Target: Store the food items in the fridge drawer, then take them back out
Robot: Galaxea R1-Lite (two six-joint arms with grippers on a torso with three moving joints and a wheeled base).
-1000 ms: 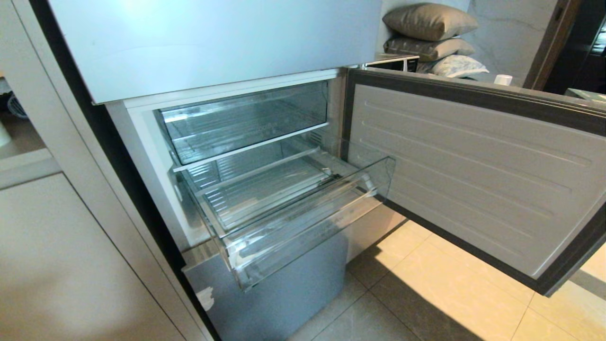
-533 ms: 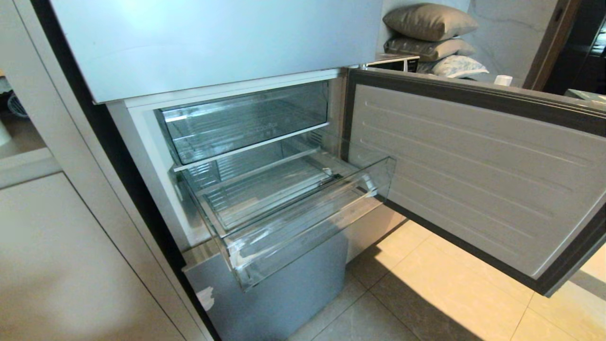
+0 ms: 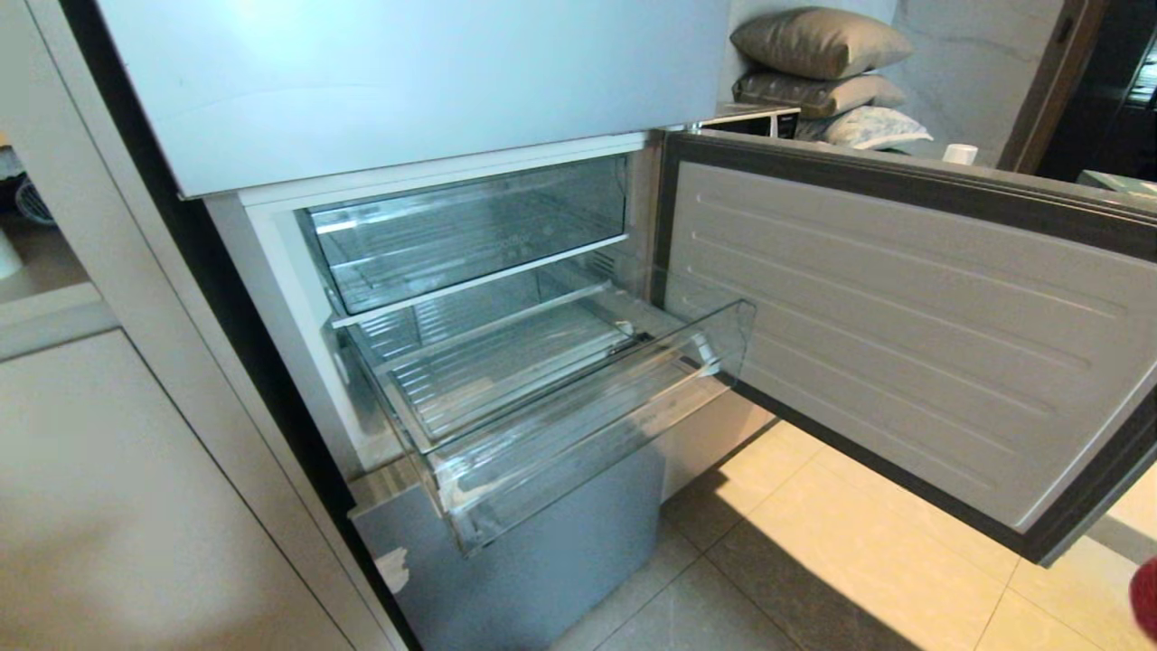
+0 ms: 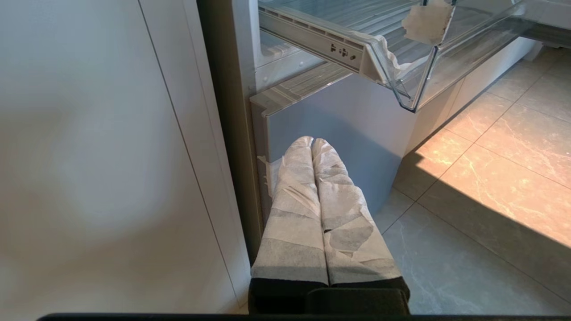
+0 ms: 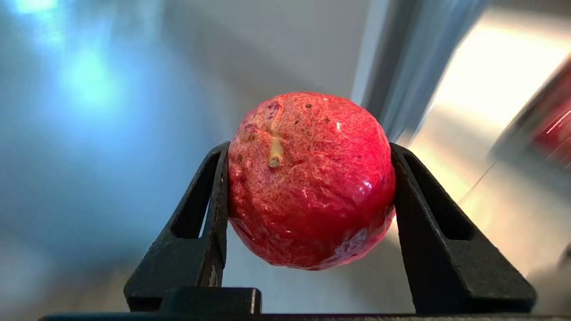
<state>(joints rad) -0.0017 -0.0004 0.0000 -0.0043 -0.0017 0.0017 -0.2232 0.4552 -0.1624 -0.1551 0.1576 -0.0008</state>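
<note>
The right gripper [image 5: 308,187] clamps a round red fruit [image 5: 310,178] across its widest girth, one black finger on each flank. The glossy, wrinkled surface looks slippery and the flesh probably bruises, so a light squeeze at the middle seems wisest; it is likely light. The clear fridge drawer [image 3: 578,398] stands pulled out with nothing in it. Compared with a second ago, a red sliver [image 3: 1146,597] now shows at the head view's lower right edge. The left gripper [image 4: 312,147] hangs pressed together near the lower fridge panel.
</note>
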